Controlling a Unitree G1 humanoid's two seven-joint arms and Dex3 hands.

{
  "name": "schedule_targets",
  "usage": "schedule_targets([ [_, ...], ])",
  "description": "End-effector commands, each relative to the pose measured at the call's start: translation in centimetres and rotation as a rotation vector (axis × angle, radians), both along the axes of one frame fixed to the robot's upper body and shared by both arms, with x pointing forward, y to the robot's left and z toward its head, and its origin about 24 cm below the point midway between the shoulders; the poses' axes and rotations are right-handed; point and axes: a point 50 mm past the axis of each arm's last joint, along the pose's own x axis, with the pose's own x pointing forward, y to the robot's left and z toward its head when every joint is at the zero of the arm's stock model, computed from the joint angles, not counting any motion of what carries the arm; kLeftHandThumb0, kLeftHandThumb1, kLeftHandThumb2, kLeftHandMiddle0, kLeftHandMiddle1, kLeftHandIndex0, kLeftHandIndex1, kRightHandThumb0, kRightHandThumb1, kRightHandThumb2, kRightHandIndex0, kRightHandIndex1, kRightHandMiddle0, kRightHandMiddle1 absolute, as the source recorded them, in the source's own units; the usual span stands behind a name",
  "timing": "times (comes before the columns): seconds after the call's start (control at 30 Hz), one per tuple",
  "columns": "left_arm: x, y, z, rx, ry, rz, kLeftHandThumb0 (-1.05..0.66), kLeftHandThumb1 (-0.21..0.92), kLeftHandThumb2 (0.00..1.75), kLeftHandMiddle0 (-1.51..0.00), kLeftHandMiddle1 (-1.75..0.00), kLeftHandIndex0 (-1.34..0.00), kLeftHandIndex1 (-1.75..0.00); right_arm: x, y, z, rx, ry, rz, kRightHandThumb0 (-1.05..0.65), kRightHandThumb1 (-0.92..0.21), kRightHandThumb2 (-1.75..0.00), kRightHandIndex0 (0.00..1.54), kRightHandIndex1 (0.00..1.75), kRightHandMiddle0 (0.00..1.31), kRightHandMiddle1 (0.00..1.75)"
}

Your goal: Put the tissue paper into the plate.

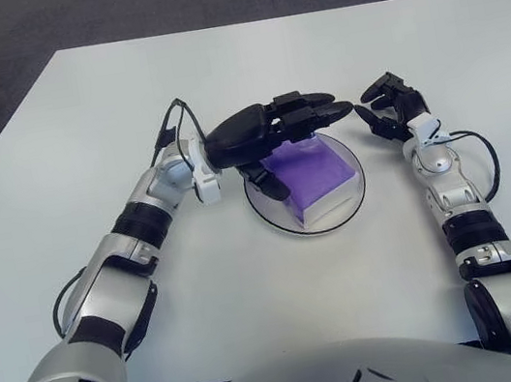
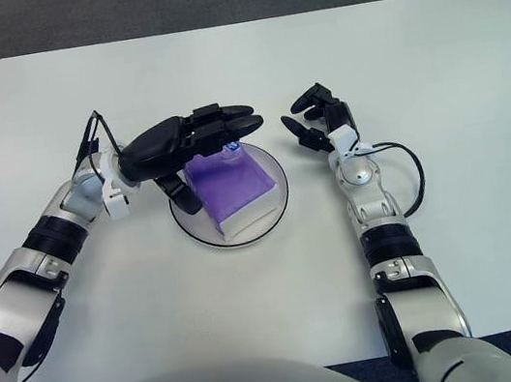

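A purple tissue pack (image 1: 317, 176) with a white side lies in the round clear plate (image 1: 286, 225) at the middle of the white table. My left hand (image 1: 296, 127) is over the pack's far left part, fingers stretched out flat above it and thumb hanging down by its left edge; it grips nothing. My right hand (image 1: 388, 105) shows just right of the plate, fingers relaxed and empty.
The white table (image 1: 256, 309) spreads wide on all sides of the plate. Dark carpet lies beyond its far edge. A black cable loops at each wrist.
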Motion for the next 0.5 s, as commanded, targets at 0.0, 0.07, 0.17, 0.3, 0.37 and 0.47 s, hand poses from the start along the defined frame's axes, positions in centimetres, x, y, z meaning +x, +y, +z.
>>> schedule_targets([
  [0.0,-0.14,0.06,-0.35,-0.005,0.034,-0.009,-1.05,0.92,0.73,0.0,0.0,-0.07,0.0,-2.67,0.34,-5.19,0.032,0.183,-0.021,-0.37,-0.87,-0.39,0.71,1.61,0.44,1.53],
  [0.07,-0.2,0.06,-0.33,-0.02,0.039,-0.014,-1.05,0.92,0.72,0.0,0.0,-0.07,0.0,-2.67,0.34,-5.19,0.032,0.183,-0.021,-0.37,-0.87,-0.39,0.71,1.61,0.44,1.53],
  [0.17,-0.25,0.07,-0.31,-0.039,0.043,-0.02,-1.05,0.92,0.71,0.0,0.0,-0.07,0.0,-2.67,0.33,-5.19,0.032,0.184,-0.021,-0.37,-0.87,-0.39,0.71,1.61,0.44,1.53],
  [0.3,-0.29,0.09,-0.29,-0.072,0.049,-0.022,-1.05,0.92,0.7,0.0,0.0,-0.07,0.0,-2.67,0.32,-5.19,0.032,0.184,-0.021,-0.37,-0.87,-0.39,0.71,1.61,0.44,1.53],
  [0.37,-0.3,0.11,-0.28,-0.092,0.051,-0.025,-1.05,0.92,0.7,0.0,0.0,-0.07,0.0,-2.67,0.32,-5.19,0.032,0.184,-0.021,-0.37,-0.87,-0.39,0.71,1.61,0.44,1.53],
  [0.47,-0.3,0.15,-0.26,-0.116,0.053,-0.029,-1.05,0.92,0.68,0.0,0.0,-0.07,0.0,-2.67,0.32,-5.19,0.032,0.184,-0.021,-0.37,-0.87,-0.39,0.71,1.61,0.44,1.53],
])
